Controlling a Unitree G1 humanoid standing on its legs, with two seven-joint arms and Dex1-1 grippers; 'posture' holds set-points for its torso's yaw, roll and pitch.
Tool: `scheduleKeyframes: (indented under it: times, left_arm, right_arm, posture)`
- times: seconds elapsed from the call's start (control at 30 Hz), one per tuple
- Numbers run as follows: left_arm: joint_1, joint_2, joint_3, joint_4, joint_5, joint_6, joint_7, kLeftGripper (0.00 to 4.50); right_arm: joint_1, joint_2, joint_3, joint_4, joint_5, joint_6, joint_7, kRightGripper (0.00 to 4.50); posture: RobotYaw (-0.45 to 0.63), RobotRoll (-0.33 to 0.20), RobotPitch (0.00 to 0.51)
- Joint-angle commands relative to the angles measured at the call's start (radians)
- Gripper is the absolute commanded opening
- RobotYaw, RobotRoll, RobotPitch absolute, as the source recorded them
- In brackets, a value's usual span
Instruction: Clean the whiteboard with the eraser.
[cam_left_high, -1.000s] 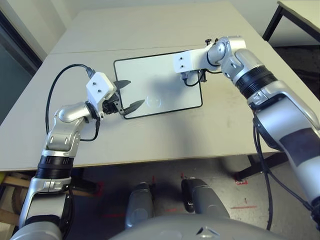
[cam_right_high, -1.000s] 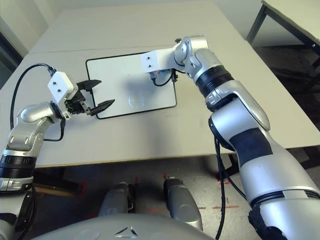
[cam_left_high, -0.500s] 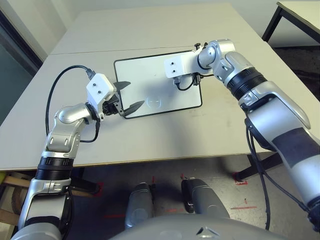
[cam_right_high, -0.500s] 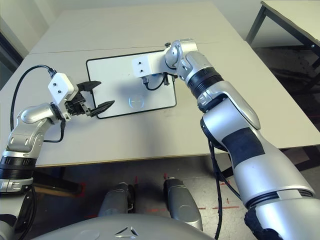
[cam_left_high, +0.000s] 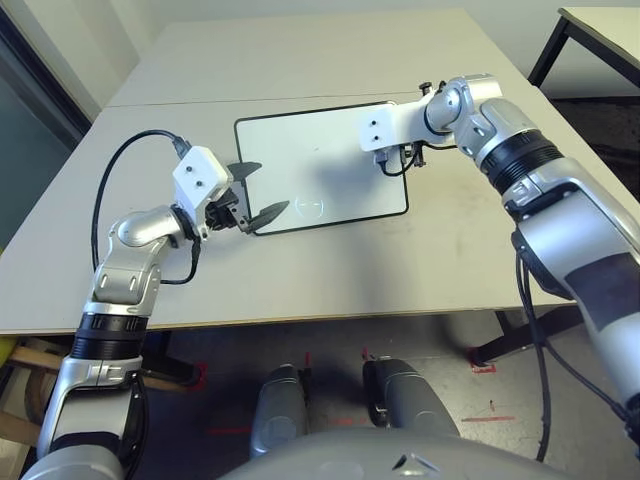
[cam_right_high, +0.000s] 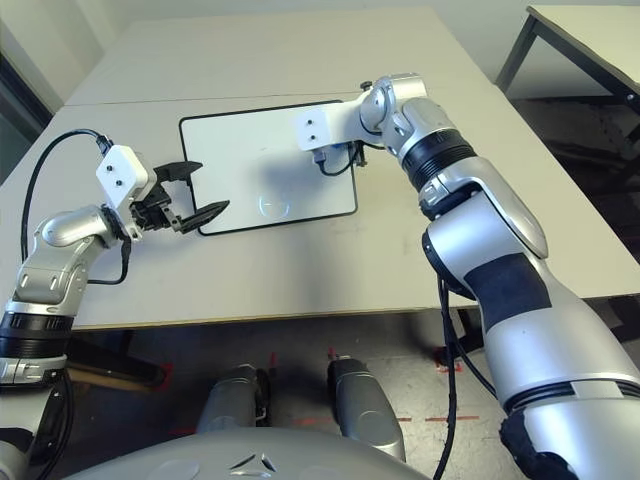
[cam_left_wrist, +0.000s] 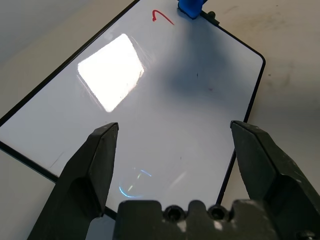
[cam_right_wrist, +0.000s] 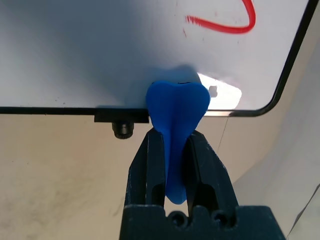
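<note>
While the left fingers (cam_left_wrist: 105, 150) gape wide over the whiteboard (cam_left_wrist: 165, 115), the right fingers (cam_right_wrist: 155, 165) clamp the eraser (cam_right_wrist: 176, 112).

Even bright light; glare patch on whiteboard (cam_left_wrist: 112, 70); soft arm shadows.

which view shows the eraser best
The right wrist view: the blue eraser sits large and close, pinched between the right gripper's fingers, its tip at the whiteboard edge. The left wrist view catches a small blue piece of it. In the eye views the right hand covers it.
</note>
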Motion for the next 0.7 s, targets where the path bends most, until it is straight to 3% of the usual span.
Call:
scheduleKeyframes:
  times: [0.03,0.7]
  left_arm:
    - [-0.010,-0.004,-0.008,0.003,0.005,0.005,-0.005,4.50]
    - [0.026,-0.017,-0.006,-0.040,0.003,0.021,0.017,4.50]
  right_arm:
    - [-0.029,0.019,-0.019,0.043,0.011,0.018,-0.009,0.34]
    - [-0.101,0.158,-0.036,0.122,0.051,0.015,0.003,0.34]
  posture:
    - [-0.07,0.000,0.069]
    - [-0.03,0.000,0.076]
